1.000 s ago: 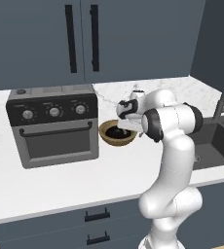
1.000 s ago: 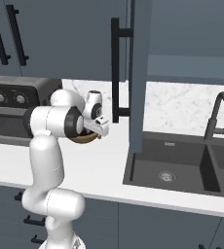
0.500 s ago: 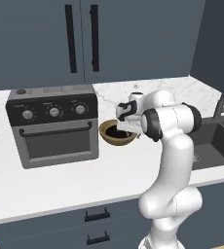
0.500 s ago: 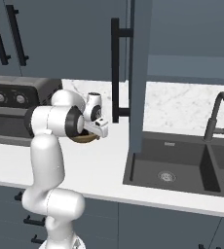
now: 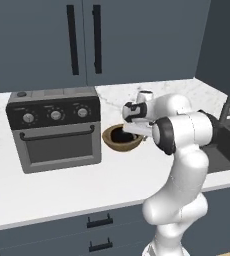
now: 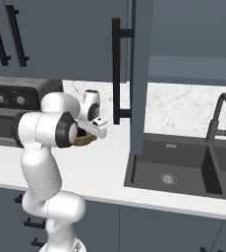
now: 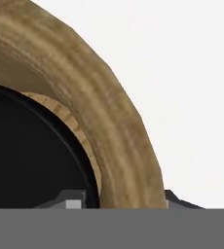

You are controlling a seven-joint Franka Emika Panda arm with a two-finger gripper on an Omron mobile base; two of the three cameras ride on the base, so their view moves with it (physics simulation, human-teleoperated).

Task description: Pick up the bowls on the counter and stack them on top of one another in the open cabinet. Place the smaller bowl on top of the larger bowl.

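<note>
A white Franka arm reaches over the marble table [image 5: 62, 190], its tool [image 5: 137, 131] set at the 3 o'clock edge of the wooden bowl [image 5: 118, 145], which sits just right of the toaster oven [image 5: 54, 130]. The small black bowl [image 7: 31, 160] already lies nested inside the wooden one, so the pair can likely travel as one stack. In the hand view the thick tan rim [image 7: 109, 121] runs down between the two finger tips [image 7: 70, 202], one inside against the black bowl and one outside over the white table: the tool straddles the bowl wall, apparently to pinch it. Whether the jaws press the rim or only bracket it cannot be told from these pictures. From the right base camera the open cabinet [image 6: 183, 44] stands at about 1 o'clock of the arm, its door [image 6: 137, 74] swung out with one long black bar handle [image 6: 116, 69], above the dark sink [image 6: 179, 170] and faucet [image 6: 220, 118]. The lift to that shelf will probably need to clear the door edge.
</note>
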